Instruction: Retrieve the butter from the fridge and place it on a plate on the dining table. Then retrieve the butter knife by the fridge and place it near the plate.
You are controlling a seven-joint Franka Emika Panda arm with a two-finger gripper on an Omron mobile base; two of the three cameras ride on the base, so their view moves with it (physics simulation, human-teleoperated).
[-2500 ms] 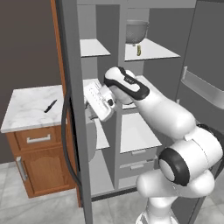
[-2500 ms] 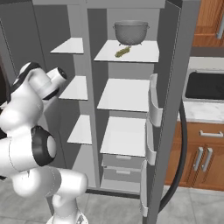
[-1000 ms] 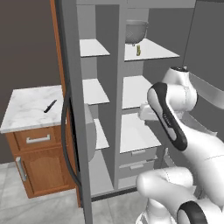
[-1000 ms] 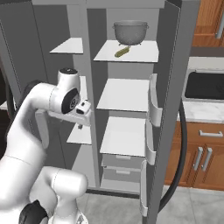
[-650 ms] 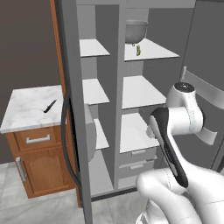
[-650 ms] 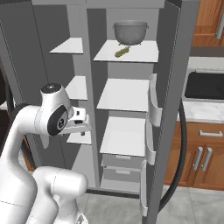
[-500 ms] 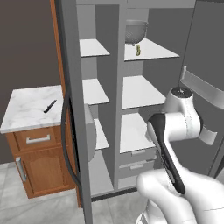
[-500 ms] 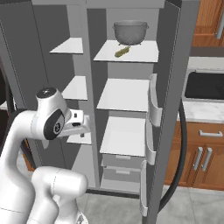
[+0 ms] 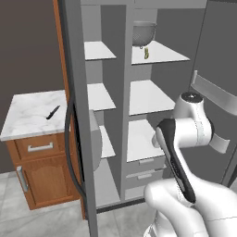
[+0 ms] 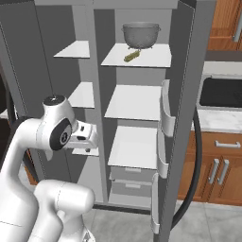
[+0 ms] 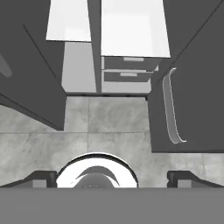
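The fridge (image 9: 76, 92) stands with both doors swung open. On its top right shelf lies the butter (image 9: 146, 53) (image 10: 131, 56), a small yellow-olive stick in front of a grey metal bowl (image 10: 141, 34). The dark butter knife (image 9: 53, 111) rests on the small marble-topped cabinet left of the fridge. My arm is folded in front of the fridge, well below the butter's shelf. My gripper (image 11: 113, 178) is open and holds nothing; in the hand view it looks down at the floor and the fridge's lower drawers. The plate and the dining table are out of view.
The small wooden cabinet (image 9: 39, 152) stands left of the fridge. The open left door (image 9: 78, 139) and right door (image 10: 165, 156) flank the arm. A counter with a dark sink (image 10: 222, 94) and wooden cabinets lies to the right. White shelves and drawers (image 11: 131, 70) fill the fridge.
The arm has pulled back from the left door's edge and folded lower and to the right. The hand has turned to look down at the floor. The jaws stay open.
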